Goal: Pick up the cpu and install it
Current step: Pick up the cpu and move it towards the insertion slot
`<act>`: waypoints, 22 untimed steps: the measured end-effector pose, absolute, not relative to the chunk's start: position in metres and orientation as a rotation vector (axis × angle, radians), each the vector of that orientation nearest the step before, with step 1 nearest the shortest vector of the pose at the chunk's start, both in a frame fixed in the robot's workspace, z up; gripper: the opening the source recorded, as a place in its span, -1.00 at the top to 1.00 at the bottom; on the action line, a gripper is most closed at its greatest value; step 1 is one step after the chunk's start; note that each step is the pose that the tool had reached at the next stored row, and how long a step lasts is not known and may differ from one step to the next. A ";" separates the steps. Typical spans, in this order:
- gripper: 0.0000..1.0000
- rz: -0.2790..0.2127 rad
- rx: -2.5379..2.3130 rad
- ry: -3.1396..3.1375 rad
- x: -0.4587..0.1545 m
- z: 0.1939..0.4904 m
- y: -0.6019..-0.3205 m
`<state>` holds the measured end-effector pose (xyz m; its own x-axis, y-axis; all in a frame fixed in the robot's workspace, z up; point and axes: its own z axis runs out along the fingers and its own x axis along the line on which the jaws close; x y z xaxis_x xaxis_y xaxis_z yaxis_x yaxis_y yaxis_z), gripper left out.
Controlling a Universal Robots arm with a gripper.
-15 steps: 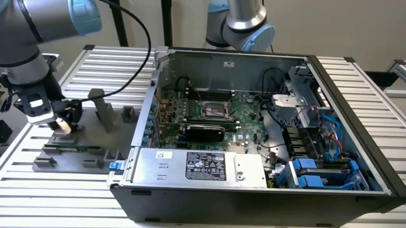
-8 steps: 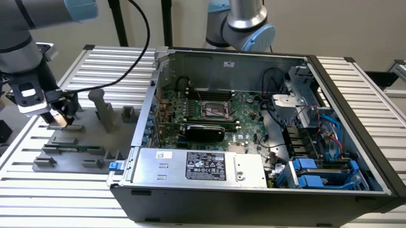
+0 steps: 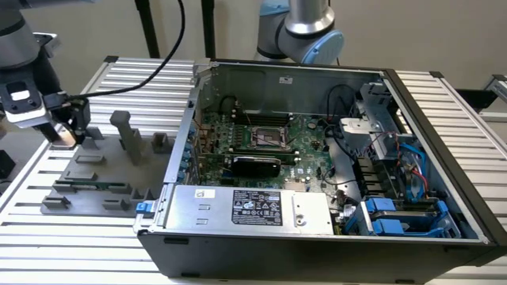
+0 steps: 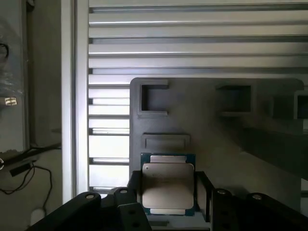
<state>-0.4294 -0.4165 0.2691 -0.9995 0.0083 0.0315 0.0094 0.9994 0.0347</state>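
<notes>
Hand [image 4: 168, 193] — dark fingers [image 4: 204, 190] tight against flat, silvery-beige square cpu [image 4: 167, 183]

We saw the gripper [image 4: 168, 190], clamped on the cpu [image 4: 168, 178], cut off by the picture's edge, the arm [image 3: 12, 27] likewise cropped, the power supply label [image 3: 257, 208] too small to read.

arm [image 3: 305, 18]: silver-grey tubes, pale blue joint caps; end effector [image 3: 65, 136]: black, white housing; cable [image 3: 162, 59]: black
</notes>
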 end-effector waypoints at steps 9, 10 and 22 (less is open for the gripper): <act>-0.08 -0.054 -0.014 -3.110 -0.423 0.310 -0.415; -0.08 -0.054 -0.014 -3.110 -0.421 0.315 -0.414; -0.08 -0.054 -0.014 -3.110 -0.376 0.369 -0.410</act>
<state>-0.3764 -0.4104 0.3691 -0.9995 0.0083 0.0317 0.0094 0.9994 0.0346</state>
